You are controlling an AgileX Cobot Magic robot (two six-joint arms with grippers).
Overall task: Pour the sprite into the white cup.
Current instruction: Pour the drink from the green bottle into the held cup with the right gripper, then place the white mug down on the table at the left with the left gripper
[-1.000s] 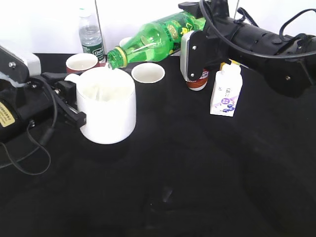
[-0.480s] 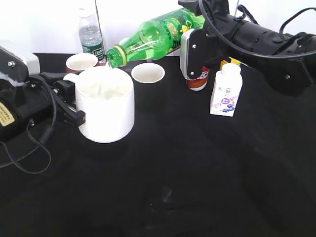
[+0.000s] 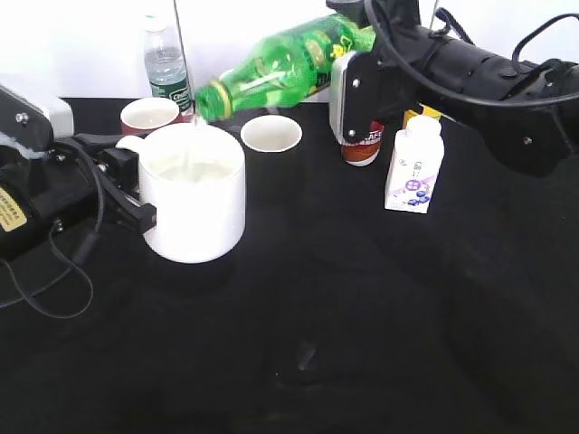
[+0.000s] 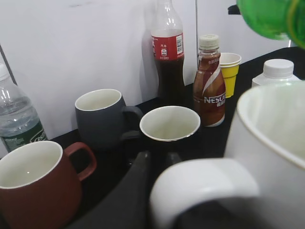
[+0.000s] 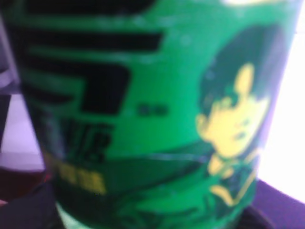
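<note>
Gripping the tall translucent green plastic soda bottle near its base, the right gripper is clamped on it and holds it tipped nearly flat, mouth pointing toward 8 o'clock and hanging just above the rim of the plain white ceramic mug. In the right wrist view the bottle's green label fills the frame, blurred. The mug is held up above the black table at the left — its loop handle sits between the dark fingers of the left gripper, which look closed around it, though the contact itself is partly hidden. At 12 o'clock from the mug stand a red-brown mug, a small clear water bottle and a black mug with a white inside; a small white milk bottle stands at 3 o'clock, well apart.
</note>
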